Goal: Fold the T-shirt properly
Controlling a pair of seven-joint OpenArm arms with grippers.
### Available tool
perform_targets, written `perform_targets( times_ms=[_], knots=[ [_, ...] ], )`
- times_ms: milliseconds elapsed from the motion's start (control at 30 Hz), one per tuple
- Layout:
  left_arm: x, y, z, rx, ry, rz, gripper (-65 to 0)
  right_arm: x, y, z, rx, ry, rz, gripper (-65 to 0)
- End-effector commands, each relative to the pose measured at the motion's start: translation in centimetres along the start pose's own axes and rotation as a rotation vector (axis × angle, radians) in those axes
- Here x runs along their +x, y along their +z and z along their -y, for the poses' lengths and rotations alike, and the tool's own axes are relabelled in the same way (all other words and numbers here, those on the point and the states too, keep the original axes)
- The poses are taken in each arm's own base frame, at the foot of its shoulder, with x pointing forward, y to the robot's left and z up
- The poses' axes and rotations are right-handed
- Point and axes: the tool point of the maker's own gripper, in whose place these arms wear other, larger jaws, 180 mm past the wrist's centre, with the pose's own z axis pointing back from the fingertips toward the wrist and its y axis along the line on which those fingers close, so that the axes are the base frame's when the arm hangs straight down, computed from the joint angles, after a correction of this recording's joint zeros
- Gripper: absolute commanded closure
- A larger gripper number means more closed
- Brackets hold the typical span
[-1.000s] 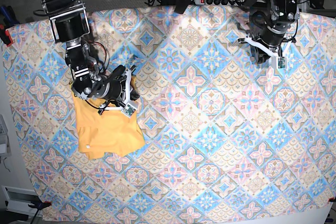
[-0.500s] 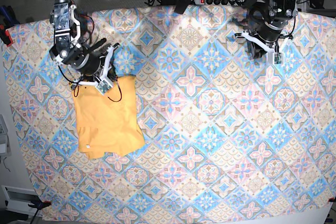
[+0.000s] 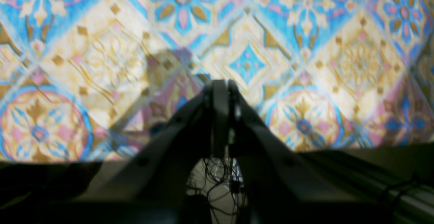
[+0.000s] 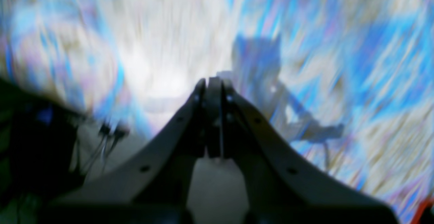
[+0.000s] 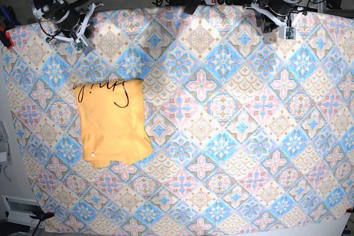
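The folded T-shirt (image 5: 113, 122) lies on the counter's (image 5: 232, 136) left side, well apart from both arms. Left fingers (image 3: 220, 92) and right fingers (image 4: 212, 88) are pressed together, holding nothing.

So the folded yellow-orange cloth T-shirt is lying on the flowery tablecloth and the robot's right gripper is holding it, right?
Not quite. The folded yellow-orange cloth T-shirt does lie on the flowery blue-pink tablecloth, but the right gripper is not holding it. The base view shows that gripper up near the table's far corner, apart from the shirt, shut on nothing.
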Motion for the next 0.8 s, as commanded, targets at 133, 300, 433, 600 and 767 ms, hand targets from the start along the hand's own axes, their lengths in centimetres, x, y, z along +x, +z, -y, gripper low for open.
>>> perform_targets(
  times_ms=[133, 300, 433, 600, 767],
  knots=[
    [-2.2, 1.6, -0.1, 0.002, -0.003, -0.046, 0.0, -2.7, 1.5, 0.0, -0.008, -0.024, -0.044, -0.7],
    [-4.4, 2.7, -0.2, 0.007, 0.002, -0.103, 0.0, -5.6, 2.3, -1.7, 0.027, -0.037, -0.111, -0.7],
    [-5.9, 3.4, -0.2, 0.01, 0.003, -0.144, 0.0, -8.1, 3.1, -3.1, 0.058, -0.052, -0.171, -0.7],
    [-7.5, 4.1, -0.3, 0.015, 0.006, -0.19, 0.0, -12.5, 3.9, -5.1, 0.107, -0.101, -0.276, -0.7],
    [-12.1, 3.8, -0.4, 0.014, 0.025, -0.306, 0.0, -17.1, 3.7, -6.7, 0.153, -0.185, -0.38, -0.7]
  ],
)
